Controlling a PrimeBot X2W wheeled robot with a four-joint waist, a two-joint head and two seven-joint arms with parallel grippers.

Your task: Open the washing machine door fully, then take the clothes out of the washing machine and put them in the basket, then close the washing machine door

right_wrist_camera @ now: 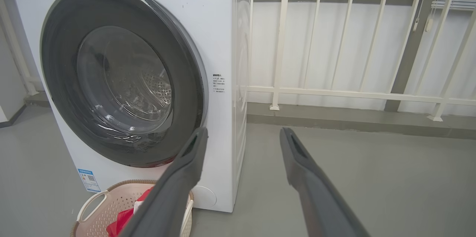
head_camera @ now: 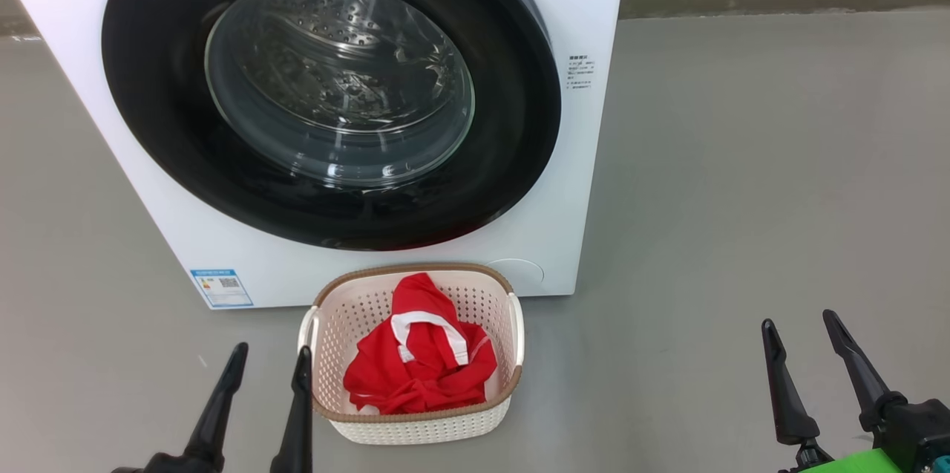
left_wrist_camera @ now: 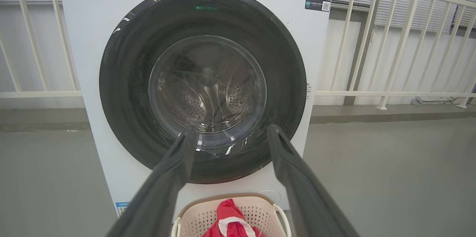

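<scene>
The white boxy front-loading washing machine (head_camera: 586, 27) has its round glossy black glass-windowed door (head_camera: 334, 87) shut. At the door's 6 o'clock, the cream-white perforated plastic basket (head_camera: 349, 310) holds the red white-trimmed clothes (head_camera: 423, 365). A blue QR-code label (head_camera: 221, 287) — print unreadable — sits at 7 o'clock. The left end effector (head_camera: 272, 348) is beside the basket's 9 o'clock, the right end effector (head_camera: 798, 317) well apart at 3 o'clock — both released.

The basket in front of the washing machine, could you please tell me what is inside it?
The basket holds the clothes, a crumpled red heap with white trim. Most of its floor is covered by them, so anything lying underneath cannot be seen.
</scene>
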